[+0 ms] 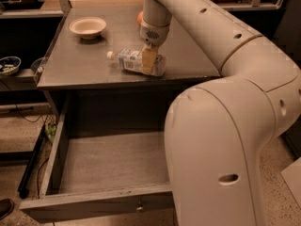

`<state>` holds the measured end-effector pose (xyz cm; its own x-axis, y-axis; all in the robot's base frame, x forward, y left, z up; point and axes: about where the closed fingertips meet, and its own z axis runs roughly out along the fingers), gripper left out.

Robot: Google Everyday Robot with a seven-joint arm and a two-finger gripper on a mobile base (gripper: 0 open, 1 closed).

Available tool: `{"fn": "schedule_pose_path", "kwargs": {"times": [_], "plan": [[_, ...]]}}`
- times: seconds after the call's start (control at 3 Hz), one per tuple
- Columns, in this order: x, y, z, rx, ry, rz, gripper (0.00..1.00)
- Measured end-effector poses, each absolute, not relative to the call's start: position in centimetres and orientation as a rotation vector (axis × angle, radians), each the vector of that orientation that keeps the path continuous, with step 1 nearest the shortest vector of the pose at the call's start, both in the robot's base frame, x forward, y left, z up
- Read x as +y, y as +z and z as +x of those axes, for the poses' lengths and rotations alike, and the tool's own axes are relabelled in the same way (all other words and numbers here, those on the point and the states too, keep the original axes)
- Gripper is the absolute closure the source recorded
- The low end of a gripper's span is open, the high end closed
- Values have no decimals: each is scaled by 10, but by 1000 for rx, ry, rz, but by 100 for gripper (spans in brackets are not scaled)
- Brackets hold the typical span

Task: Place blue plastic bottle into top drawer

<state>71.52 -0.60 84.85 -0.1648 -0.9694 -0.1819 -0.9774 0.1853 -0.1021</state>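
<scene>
Your claw (149,62) is down on the surface (80,69), set across the body of the blue plastic bottle (128,60). You cannot tell from this view whether it is clamped on the bottle or only resting around it. The bottle lies on its side near the front edge of the surface, with its white cap pointing left towards the bowl (88,26). An orange (140,18) sits just behind the claw, mostly hidden by the arm (211,36).

The top drawer (94,205) stands pulled out below the surface, with its knob (139,204) on the front panel. The bottle is not yet in it.

The main risk, as you would judge it, is the grip itself. The bottle is round, smooth and light, so a loose or off-centre hold could let it roll or swivel as you lift. It lies close to the front edge, and a nudge could send it off onto the floor or into the drawer uncontrolled.

The route is the second worry. You must carry the bottle forward over the edge and then down, and the arm's large elbow hangs over the right part of the drawer. Dropping too early could strike the bottle against the surface's front edge. Letting go from too high could make it bounce.
</scene>
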Motion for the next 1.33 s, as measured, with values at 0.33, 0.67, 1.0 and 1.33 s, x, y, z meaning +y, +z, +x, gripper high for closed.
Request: {"fn": "schedule_pose_path", "kwargs": {"times": [0.33,0.67,1.0,1.33], "plan": [[-12,869,709,2202,42,-1883,100],[-19,894,694,2152,-1,-1883,100],[-31,913,672,2120,-23,-1867,100],[-41,922,645,2099,-26,-1851,100]]}}
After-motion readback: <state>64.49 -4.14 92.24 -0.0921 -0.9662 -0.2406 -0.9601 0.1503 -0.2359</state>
